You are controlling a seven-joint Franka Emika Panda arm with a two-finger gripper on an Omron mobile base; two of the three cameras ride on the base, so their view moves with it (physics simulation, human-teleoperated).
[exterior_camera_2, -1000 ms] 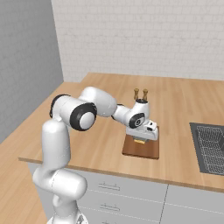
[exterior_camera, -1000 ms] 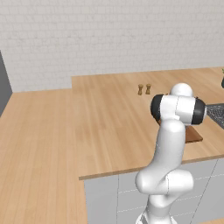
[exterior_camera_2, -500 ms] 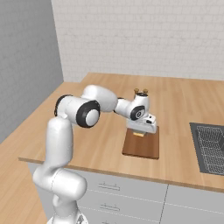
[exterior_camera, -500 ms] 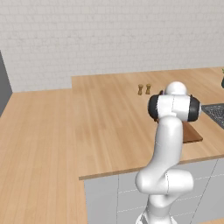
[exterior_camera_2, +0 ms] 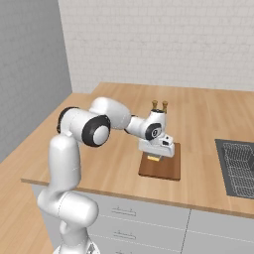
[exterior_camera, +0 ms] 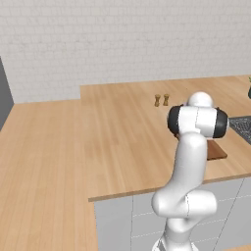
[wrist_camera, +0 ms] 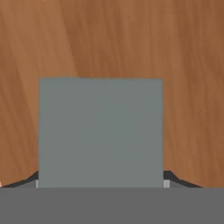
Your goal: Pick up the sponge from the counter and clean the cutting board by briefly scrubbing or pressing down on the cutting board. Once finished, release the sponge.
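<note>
The sponge (wrist_camera: 100, 131) shows its grey-green top square in the hand view, with the reddish-brown cutting board (wrist_camera: 109, 39) close behind it above and to the left and right. My gripper (wrist_camera: 101, 183) is shut on the sponge, and dark fingertips (wrist_camera: 176, 179) peek out at its lower corners. From the right base view the gripper (exterior_camera_2: 155, 154) points down over the left half of the cutting board (exterior_camera_2: 166, 167), the sponge's yellow layer (exterior_camera_2: 154, 158) at or just above the board's surface. In the left base view my arm hides most of the cutting board (exterior_camera: 216, 150) on the counter (exterior_camera: 122, 132).
Two small wooden shakers (exterior_camera_2: 159, 104) stand on the counter behind the board, also seen from the left (exterior_camera: 161, 100). A dark grey grid-patterned panel (exterior_camera_2: 238, 167) lies to the right of the board. The counter's front edge (exterior_camera_2: 129, 193) runs just below the board.
The hand has shifted a little left over the board, the sponge still in its grip. The board has not moved.
</note>
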